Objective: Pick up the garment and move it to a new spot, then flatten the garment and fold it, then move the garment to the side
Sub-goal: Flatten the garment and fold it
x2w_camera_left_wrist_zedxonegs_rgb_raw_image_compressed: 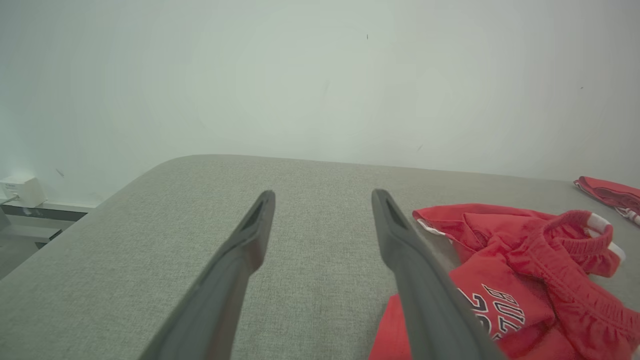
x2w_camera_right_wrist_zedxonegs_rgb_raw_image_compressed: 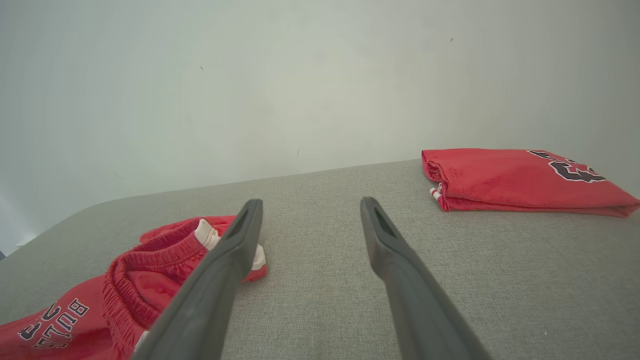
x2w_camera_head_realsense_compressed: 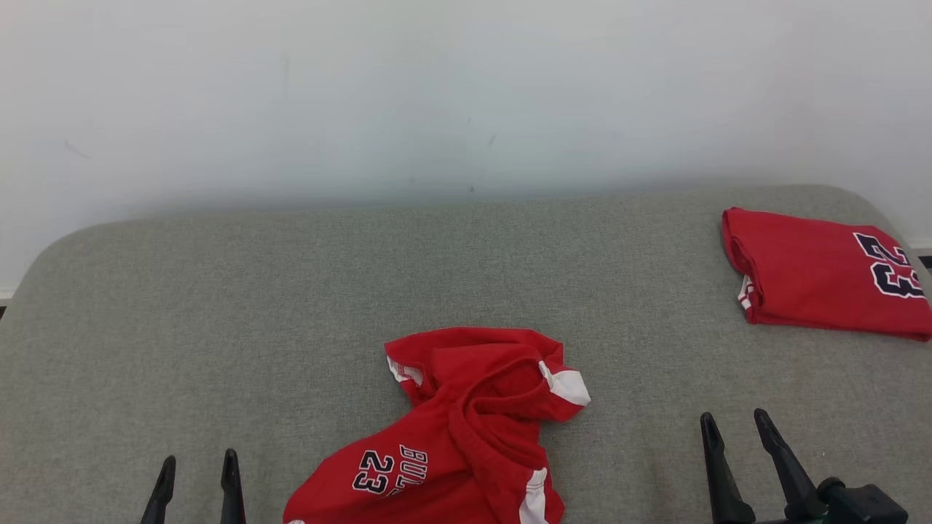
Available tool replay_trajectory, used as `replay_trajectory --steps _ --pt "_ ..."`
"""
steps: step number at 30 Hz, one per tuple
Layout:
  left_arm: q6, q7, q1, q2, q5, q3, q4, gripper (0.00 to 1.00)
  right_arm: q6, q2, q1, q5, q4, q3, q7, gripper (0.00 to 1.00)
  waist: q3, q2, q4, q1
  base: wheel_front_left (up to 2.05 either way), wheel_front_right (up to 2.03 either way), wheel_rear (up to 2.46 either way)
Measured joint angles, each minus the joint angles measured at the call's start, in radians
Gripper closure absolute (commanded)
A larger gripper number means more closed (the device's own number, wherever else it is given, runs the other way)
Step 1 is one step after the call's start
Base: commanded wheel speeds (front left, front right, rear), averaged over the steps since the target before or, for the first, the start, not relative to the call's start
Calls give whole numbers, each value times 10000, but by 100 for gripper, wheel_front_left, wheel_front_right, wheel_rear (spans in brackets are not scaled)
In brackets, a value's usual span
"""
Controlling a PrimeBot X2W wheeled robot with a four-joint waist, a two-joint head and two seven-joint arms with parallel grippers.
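Grey fabric-covered table, woven texture, far corners rounded. Crumpled red garment lies at the middle of the near edge: white side trim, dark "23" print facing up, elastic waistband bunched on top. Folded red garment lies flat at the far right corner, number print up. The two sit well apart.

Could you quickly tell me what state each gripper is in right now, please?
Left gripper: open, holding nothing.
Right gripper: open, holding nothing.
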Motion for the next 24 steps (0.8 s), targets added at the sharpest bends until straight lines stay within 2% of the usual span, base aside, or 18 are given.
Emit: replay_trajectory --steps 8,14,20,24 --pt "-100 0 130 -61 75 -19 -40 0 0 12 27 13 -44 44 2 0 6 -1 126 0 0 0 0" --pt "-194 0 146 63 82 -230 205 0 0 -286 -89 29 21 568 2 0 39 0 334 0 0 0 0" --pt "-286 94 0 412 6 -1212 972 0 0 -918 -630 134 487 1843 63 0 125 0 587 0 0 0 0" --pt "-353 148 -341 819 -401 -2209 2011 0 0 -1498 -1181 401 1047 3020 376 0 243 0 775 0 0 0 0"
